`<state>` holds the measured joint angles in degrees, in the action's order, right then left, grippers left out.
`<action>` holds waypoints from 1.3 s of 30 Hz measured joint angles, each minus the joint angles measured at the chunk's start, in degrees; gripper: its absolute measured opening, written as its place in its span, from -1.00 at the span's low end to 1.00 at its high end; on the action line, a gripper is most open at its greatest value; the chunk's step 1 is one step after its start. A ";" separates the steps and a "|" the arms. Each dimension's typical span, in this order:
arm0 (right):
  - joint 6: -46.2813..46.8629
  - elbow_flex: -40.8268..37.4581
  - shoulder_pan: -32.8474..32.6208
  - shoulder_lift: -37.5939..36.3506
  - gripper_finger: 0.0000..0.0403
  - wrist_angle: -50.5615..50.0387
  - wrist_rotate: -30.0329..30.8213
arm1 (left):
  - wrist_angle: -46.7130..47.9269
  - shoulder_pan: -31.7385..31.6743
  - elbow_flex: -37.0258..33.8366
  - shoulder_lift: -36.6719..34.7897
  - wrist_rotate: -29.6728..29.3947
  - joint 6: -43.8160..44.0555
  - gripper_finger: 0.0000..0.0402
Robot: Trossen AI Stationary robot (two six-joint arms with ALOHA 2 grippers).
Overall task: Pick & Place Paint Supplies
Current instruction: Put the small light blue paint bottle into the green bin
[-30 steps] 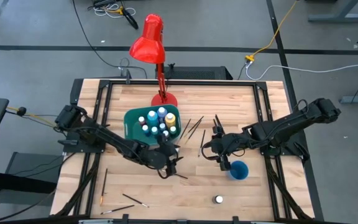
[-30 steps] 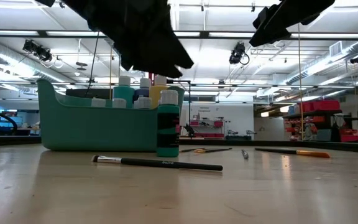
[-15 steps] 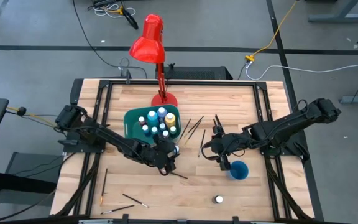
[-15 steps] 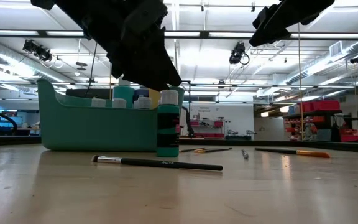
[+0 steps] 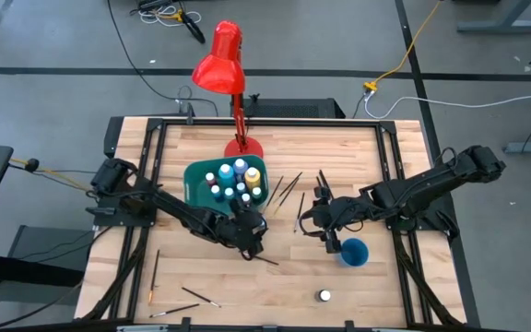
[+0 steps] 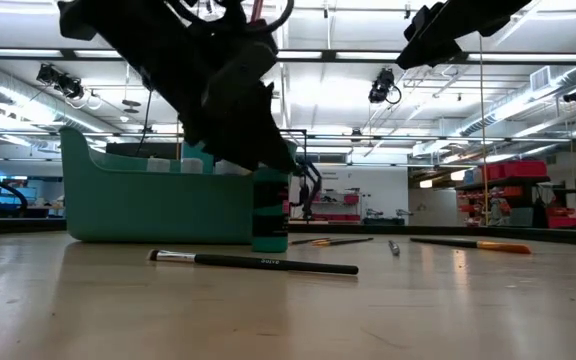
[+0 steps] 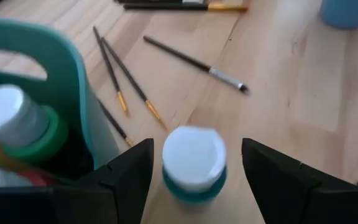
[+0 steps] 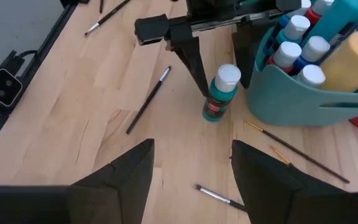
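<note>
Left gripper (image 7: 194,163) has dropped lower, fingers apart, straddling the teal bottle (image 8: 221,93); right gripper (image 8: 191,163) unmoved, spread.

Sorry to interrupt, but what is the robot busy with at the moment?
It is sorting paint supplies. The left gripper, jaws open, hangs over a white-capped teal paint bottle standing on the table just outside the teal plastic bin of bottles. The right gripper waits open beside the round blue cup. Thin dark paintbrushes lie scattered.

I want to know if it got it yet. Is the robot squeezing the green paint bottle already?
No, the left gripper has its fingers open on either side of the teal bottle, with gaps showing.
</note>
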<state>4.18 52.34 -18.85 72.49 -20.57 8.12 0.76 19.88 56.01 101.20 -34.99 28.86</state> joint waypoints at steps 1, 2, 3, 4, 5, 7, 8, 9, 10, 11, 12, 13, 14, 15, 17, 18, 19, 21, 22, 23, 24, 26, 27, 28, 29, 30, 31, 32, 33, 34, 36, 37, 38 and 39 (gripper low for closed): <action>-0.28 0.00 0.00 0.00 0.09 0.27 0.01 | -0.78 0.00 0.01 -0.11 0.12 -0.77 0.24; -0.51 0.00 0.00 0.00 0.09 0.30 0.02 | -1.16 0.00 0.04 -0.19 0.18 -1.06 0.24; -0.59 0.00 0.00 0.00 0.09 0.38 0.00 | -0.97 0.00 0.04 -0.21 0.18 -1.09 0.24; -0.59 0.00 0.00 0.00 0.09 0.64 0.00 | -0.67 0.00 0.02 -0.19 0.14 -1.09 0.24; -0.59 0.00 0.00 0.00 0.09 0.73 0.00 | -0.61 -0.02 0.00 -0.19 0.12 -1.15 0.24; -0.43 0.00 0.00 0.00 0.09 0.64 0.00 | -0.84 -0.04 0.00 -0.19 0.03 -1.22 0.22; -0.29 0.00 0.00 0.00 0.09 0.60 -0.01 | -0.80 -0.04 0.00 -0.19 0.04 -1.22 0.20; -0.28 0.00 0.00 0.00 0.09 0.50 -0.02 | -0.77 -0.04 0.00 -0.19 0.07 -1.22 0.16; -0.28 0.00 0.00 0.00 0.09 0.50 0.00 | -0.78 -0.04 0.00 -0.19 0.06 -1.22 0.13; -0.28 0.00 0.00 0.00 0.09 0.50 -0.02 | -0.81 -0.02 0.00 -0.19 0.08 -1.22 0.08; -0.28 0.00 0.00 0.00 0.09 0.47 -0.02 | -0.72 -0.02 0.00 -0.19 0.09 -1.22 0.02; -0.28 0.00 0.00 0.00 0.09 0.49 0.00 | -0.69 -0.02 0.00 -0.19 0.07 -1.22 -0.03; -0.28 0.00 0.00 0.00 0.09 0.50 -0.02 | -0.73 -0.02 0.00 -0.19 0.07 -1.21 -0.09; -0.27 0.00 0.00 0.00 0.09 0.48 -0.02 | -0.75 -0.04 0.00 -0.19 0.03 -1.15 -0.15; -0.24 0.00 0.00 0.00 0.09 0.47 -0.02 | -0.73 -0.07 0.00 -0.19 -0.10 -1.06 -0.27; -0.21 0.00 0.00 0.00 0.09 0.47 -0.02 | -0.80 -0.07 0.00 -0.19 -0.08 -1.04 -0.33; -0.21 0.00 0.00 0.00 0.09 0.45 -0.02 | -0.85 -0.05 0.00 -0.19 -0.10 -1.02 -0.37; -0.21 0.00 0.00 0.00 0.09 0.46 -0.02 | -1.17 -0.04 0.00 -0.19 0.04 -1.04 -0.38; -0.21 0.00 0.00 0.00 0.09 0.47 -0.02 | -1.64 -0.02 0.00 -0.19 0.19 -1.03 -0.38; -0.21 0.00 0.00 0.00 0.09 0.45 -0.02 | -1.90 0.15 0.12 -0.19 0.20 -1.02 -0.38; -0.21 0.00 0.00 0.00 0.09 0.45 -0.02 | -1.60 0.37 0.53 -0.19 0.14 -1.05 -0.38; -0.21 0.00 0.00 0.00 0.09 0.45 -0.02 | -1.41 0.98 1.69 -0.17 0.09 -1.92 -0.38; -0.21 0.00 0.00 0.00 0.09 0.45 -0.02 | -1.29 1.33 2.40 -0.27 0.11 -2.57 -0.38; -0.23 0.00 0.00 0.00 0.09 0.44 -0.02 | -0.57 1.69 3.21 -0.50 0.17 -3.55 -0.38; -0.22 0.00 0.00 0.00 0.09 0.45 -0.02 | 0.87 2.10 4.20 -0.81 0.06 -4.25 -0.37; -0.23 0.00 0.00 -0.01 0.09 0.45 -0.02 | 2.66 2.42 5.25 -1.15 -0.09 -4.69 -0.36; -0.21 0.00 0.00 0.00 0.09 0.43 -0.02 | 5.19 2.79 6.39 -1.64 -0.26 -4.78 -0.34; -0.24 0.00 0.00 0.00 0.09 0.43 -0.02 | 7.95 3.09 7.47 -2.20 -0.56 -4.32 -0.34; -0.23 0.00 0.00 -0.02 0.09 0.45 -0.02 | 10.30 3.44 8.49 -2.86 -1.12 -3.91 -0.34; -0.24 0.00 0.00 -0.02 0.09 0.43 -0.02 | 12.44 3.83 9.43 -3.67 -1.49 -3.46 -0.34; -0.24 0.00 0.00 -0.02 0.09 0.43 -0.02 | 16.18 4.47 10.63 -5.54 -1.69 -2.73 -0.37; -0.24 0.00 0.00 -0.02 0.09 0.43 -0.02 | 17.82 4.79 10.83 -6.65 -2.16 -2.39 -0.37; -0.24 0.00 0.00 -0.02 0.09 0.42 -0.02 | 19.27 5.15 10.84 -7.80 -2.96 -1.75 -0.37; -0.24 0.00 -0.02 -0.02 0.09 0.43 -0.02 | 20.92 5.58 10.82 -9.09 -4.22 -0.64 -0.37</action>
<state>3.95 52.34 -18.87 72.47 -20.14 8.10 21.68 25.46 66.83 92.11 -39.21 28.22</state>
